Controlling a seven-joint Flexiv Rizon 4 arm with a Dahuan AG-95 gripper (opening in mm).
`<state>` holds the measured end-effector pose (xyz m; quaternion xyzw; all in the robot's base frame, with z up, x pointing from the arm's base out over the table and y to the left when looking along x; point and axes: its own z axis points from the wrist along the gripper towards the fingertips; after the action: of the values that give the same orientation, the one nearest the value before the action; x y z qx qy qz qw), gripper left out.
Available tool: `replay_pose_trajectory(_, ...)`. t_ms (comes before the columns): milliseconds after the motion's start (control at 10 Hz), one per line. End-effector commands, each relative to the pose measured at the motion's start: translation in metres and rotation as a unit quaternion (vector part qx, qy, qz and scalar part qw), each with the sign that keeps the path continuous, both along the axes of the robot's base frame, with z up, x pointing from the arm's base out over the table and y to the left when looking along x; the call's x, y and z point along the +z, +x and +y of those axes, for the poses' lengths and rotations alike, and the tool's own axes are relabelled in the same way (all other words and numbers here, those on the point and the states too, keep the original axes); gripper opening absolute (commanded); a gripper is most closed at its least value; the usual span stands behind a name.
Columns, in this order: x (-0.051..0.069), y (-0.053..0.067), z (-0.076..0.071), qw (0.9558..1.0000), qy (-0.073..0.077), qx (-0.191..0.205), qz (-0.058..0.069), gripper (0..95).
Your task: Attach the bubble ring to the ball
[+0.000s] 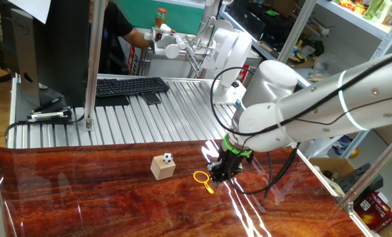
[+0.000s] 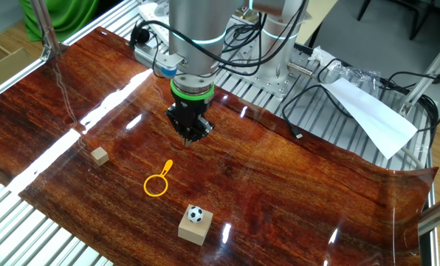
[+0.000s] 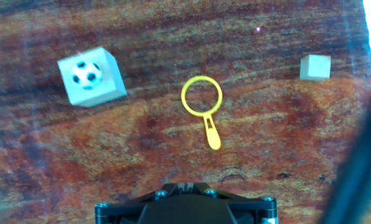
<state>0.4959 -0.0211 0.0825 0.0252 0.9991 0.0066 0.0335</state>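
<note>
The yellow-orange bubble ring [image 2: 156, 185] lies flat on the wood-grain table, handle pointing toward my gripper; it also shows in both fixed views [image 1: 202, 177] and in the hand view [image 3: 201, 96]. The ball [image 2: 196, 214], white with black patches, sits on top of a light wooden cube [image 2: 193, 232]; both show in the hand view, ball [image 3: 86, 73] on cube [image 3: 111, 86], left of the ring. My gripper [image 2: 190, 136] hangs above the table a short way behind the ring's handle, empty. Its fingers look closed together at the bottom of the hand view [image 3: 184, 185].
A small plain tan cube [image 2: 99, 155] sits left of the ring, and right of it in the hand view [image 3: 315, 67]. A keyboard [image 1: 131, 86] and a monitor stand on the metal slats behind the table. Cables and a white paper [image 2: 371, 118] lie beyond the far edge.
</note>
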Motion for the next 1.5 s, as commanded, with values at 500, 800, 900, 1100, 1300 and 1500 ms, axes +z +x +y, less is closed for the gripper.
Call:
replay_pose_trajectory(500, -0.011, -0.002, -0.007, 0.9998, -0.002, 0.02, 0.003, 0.0)
replay_pose_trajectory(800, -0.021, -0.002, -0.012, 0.9996, -0.002, 0.028, 0.002, 0.0)
replay_pose_trajectory(900, -0.024, -0.002, -0.013, 0.9996, -0.002, 0.03, 0.002, 0.0)
replay_pose_trajectory(1100, -0.034, -0.002, -0.015, 0.9995, 0.001, 0.032, 0.002, 0.0)
replay_pose_trajectory(1300, -0.042, -0.001, -0.017, 0.9995, 0.003, 0.033, -0.001, 0.0)
replay_pose_trajectory(1500, -0.046, 0.001, -0.019, 0.9993, 0.003, 0.036, 0.0, 0.0)
